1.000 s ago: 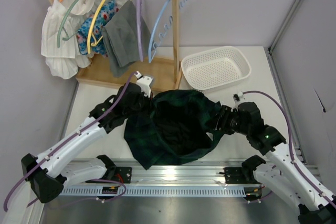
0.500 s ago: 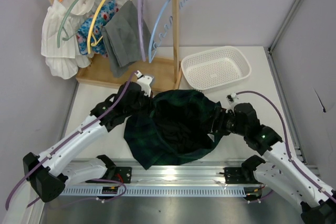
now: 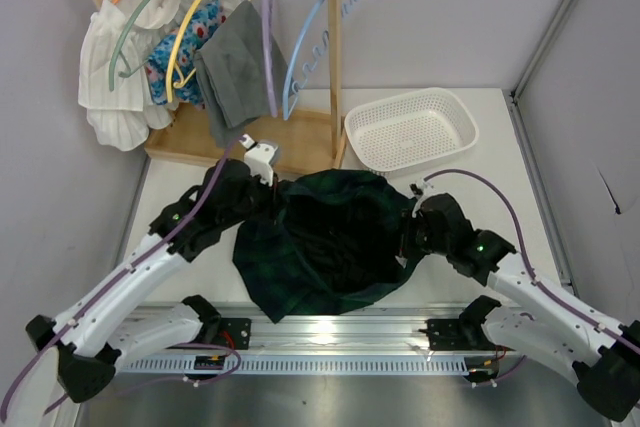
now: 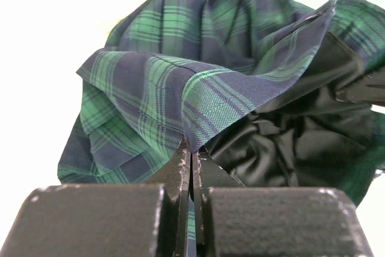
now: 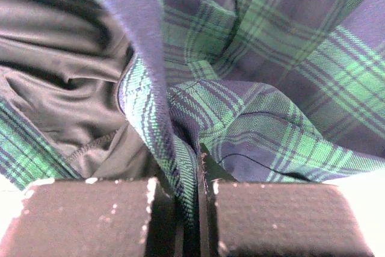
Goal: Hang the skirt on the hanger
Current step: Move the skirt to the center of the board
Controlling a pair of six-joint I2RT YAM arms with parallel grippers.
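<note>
The skirt (image 3: pixel 325 242) lay bunched on the table (image 3: pixel 500 177) between the two arms, with both its green plaid and its dark lining showing, and it was not on any hanger. I had the left gripper (image 4: pixel 191 156) pinched tight on a plaid fold at about ten o'clock on the heap. The right gripper (image 5: pixel 191 148) was clamped just as tight on the cloth at about three o'clock. I could not tell from either wrist view whether those edges were waistband or hem.

I judged that holding two roughly opposite sides was meant to let the arms lift the skirt and pull it out flat, rather than drag it as a lump.

At twelve o'clock from the skirt, the blue hanger (image 3: pixel 312 42) hung bare on the wooden rack (image 3: pixel 334 67), so I took it as the likely target. The white basket (image 3: pixel 412 127) sat at one o'clock, apart from the cloth.
</note>
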